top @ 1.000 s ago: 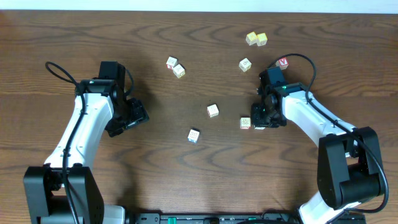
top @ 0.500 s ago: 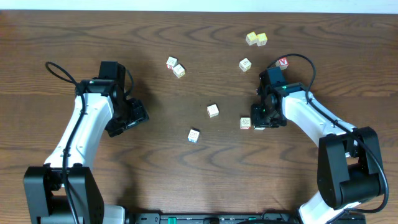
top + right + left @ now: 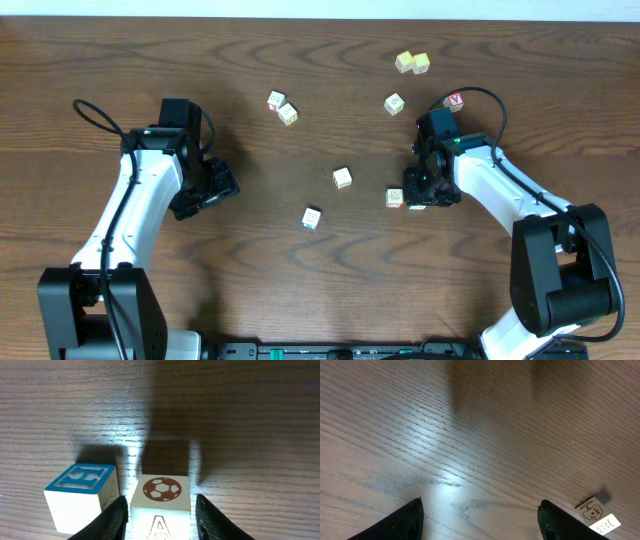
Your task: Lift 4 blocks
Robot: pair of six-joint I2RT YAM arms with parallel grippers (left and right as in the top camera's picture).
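In the right wrist view, a pale block [image 3: 160, 505] with a letter A on top and a brown football print on its side sits on the table between my right gripper's [image 3: 159, 512] fingers. A narrow gap shows on each side, so the jaws are open around it. A block with a blue H side [image 3: 85, 495] stands just to its left. Overhead, my right gripper [image 3: 414, 194] hovers beside a block [image 3: 395, 197]. More pale blocks lie at centre [image 3: 343, 178], lower centre [image 3: 311, 217] and back [image 3: 394, 103]. My left gripper [image 3: 222, 182] [image 3: 480, 520] is open over bare wood.
Two pale cubes [image 3: 276, 100] [image 3: 288, 114] lie at the back left of centre. Two yellowish cubes [image 3: 412, 63] sit at the far edge, and a red-letter cube [image 3: 455, 100] is behind the right arm. A printed cube [image 3: 597, 515] shows by the left gripper's right finger.
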